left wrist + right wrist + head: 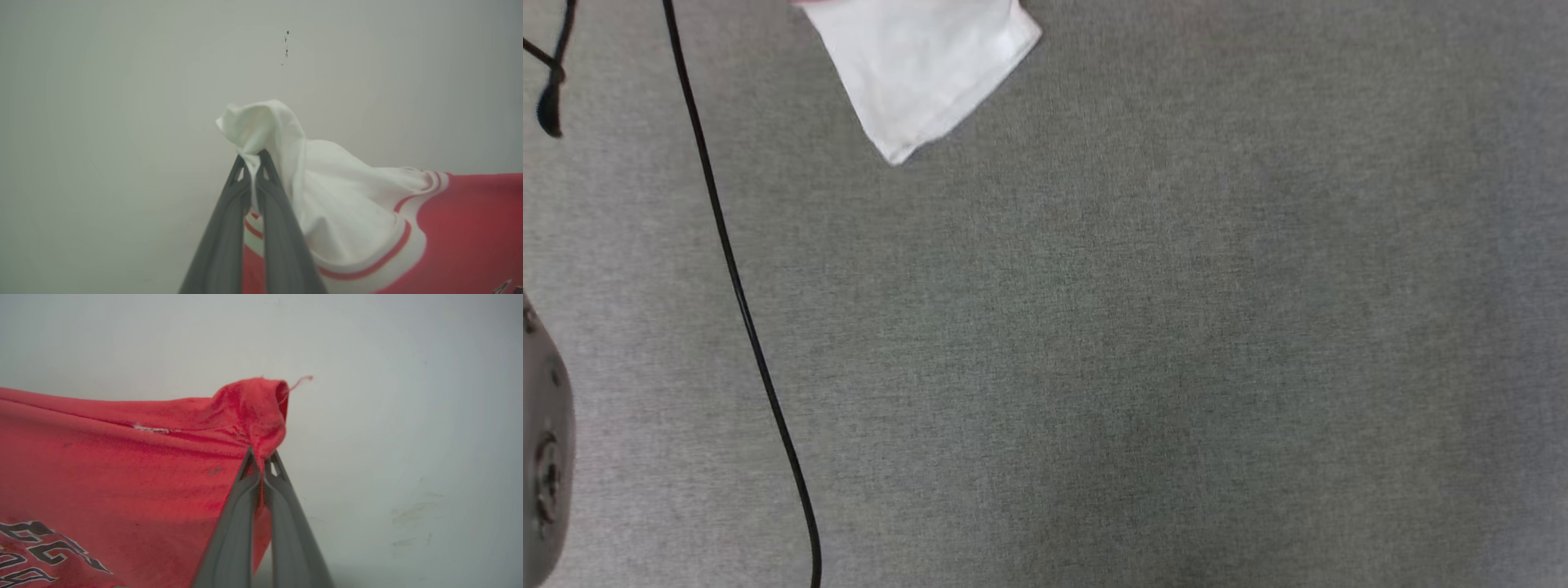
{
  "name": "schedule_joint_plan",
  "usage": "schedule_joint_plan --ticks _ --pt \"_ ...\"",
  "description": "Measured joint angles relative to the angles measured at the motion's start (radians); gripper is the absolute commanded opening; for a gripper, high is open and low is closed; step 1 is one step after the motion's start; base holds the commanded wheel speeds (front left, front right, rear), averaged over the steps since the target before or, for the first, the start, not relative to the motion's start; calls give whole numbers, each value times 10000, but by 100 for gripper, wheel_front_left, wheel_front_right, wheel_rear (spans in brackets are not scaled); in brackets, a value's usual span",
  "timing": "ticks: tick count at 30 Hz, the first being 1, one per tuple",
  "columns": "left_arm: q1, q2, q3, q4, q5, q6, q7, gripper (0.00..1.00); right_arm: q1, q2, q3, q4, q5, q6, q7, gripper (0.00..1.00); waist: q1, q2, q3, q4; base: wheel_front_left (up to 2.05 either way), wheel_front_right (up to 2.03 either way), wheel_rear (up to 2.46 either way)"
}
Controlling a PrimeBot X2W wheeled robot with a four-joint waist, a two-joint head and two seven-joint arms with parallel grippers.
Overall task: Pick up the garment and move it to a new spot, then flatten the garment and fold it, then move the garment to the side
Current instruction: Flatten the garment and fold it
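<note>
A black cable (737, 286) runs down the left of the grey surface (1176, 327). The left gripper (253, 157) is clamped on a white sleeve of the garment (470, 224). Its red body stretches rightward to the right gripper (261, 457), pinched tight on a red corner. White cloth shows at the far edge.

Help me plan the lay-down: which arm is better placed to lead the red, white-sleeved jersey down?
Right, probably: the right gripper pinches the red jersey at a taut body corner, while the left gripper grips only its bunched white sleeve, and a thin black cable lies on the robot's left.
</note>
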Motion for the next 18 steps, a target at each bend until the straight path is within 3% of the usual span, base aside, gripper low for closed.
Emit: schedule_joint_plan --ticks 9,18 --pt "-539 -44 -324 1331 -355 -105 -337 0 -356 161 370 963 75 -2 -614 0 1 0 1070 -17 0 0 0" --pt "880 -366 -1091 2334 -1684 -163 -658 0 685 309 1277 2042 717 -4 -1331 0 0 0 1193 181 0 0 0"
